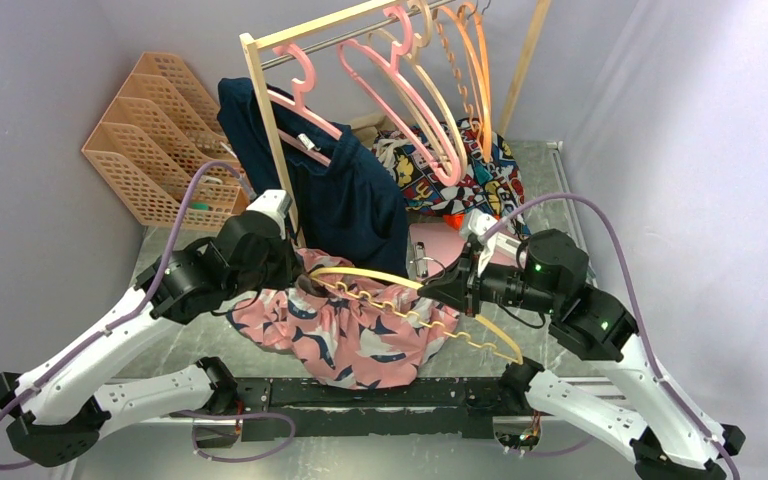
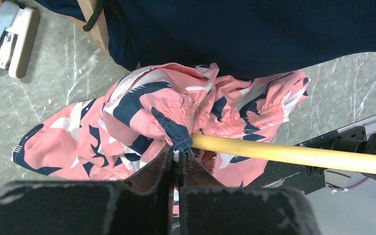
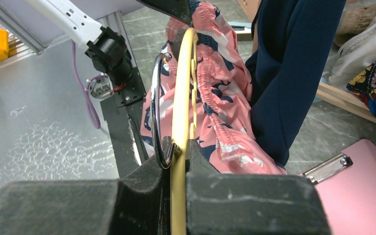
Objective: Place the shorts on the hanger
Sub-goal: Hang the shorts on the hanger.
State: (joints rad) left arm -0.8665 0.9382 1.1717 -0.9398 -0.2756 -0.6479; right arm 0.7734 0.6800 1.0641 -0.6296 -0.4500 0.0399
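Note:
The salmon-pink shorts [image 1: 360, 340] with navy and white blotches hang from my left gripper between the arms. The pale yellow hanger [image 1: 380, 275] is held over them, one end pushed into the fabric. My left gripper [image 1: 305, 282] is shut on a navy edge of the shorts' [image 2: 127, 112] waistband, right where the hanger's arm [image 2: 293, 154] enters the cloth; the pinch point [image 2: 178, 149] shows in the left wrist view. My right gripper [image 1: 452, 290] is shut on the hanger [image 3: 183, 88] beside its silver hook [image 3: 155, 107], jaws [image 3: 178, 147] tight on the yellow plastic. The gathered waistband [image 3: 220, 98] drapes along the hanger.
A wooden rack [image 1: 265, 110] carries pink [image 1: 400, 90] and orange hangers [image 1: 475, 70] and a plain navy garment [image 1: 345, 195]. Cartoon-print cloth [image 1: 480, 180] lies behind. Peach file trays [image 1: 155, 130] stand at the back left. A pink clipboard [image 3: 357, 186] and a stapler [image 2: 10, 39] lie on the table.

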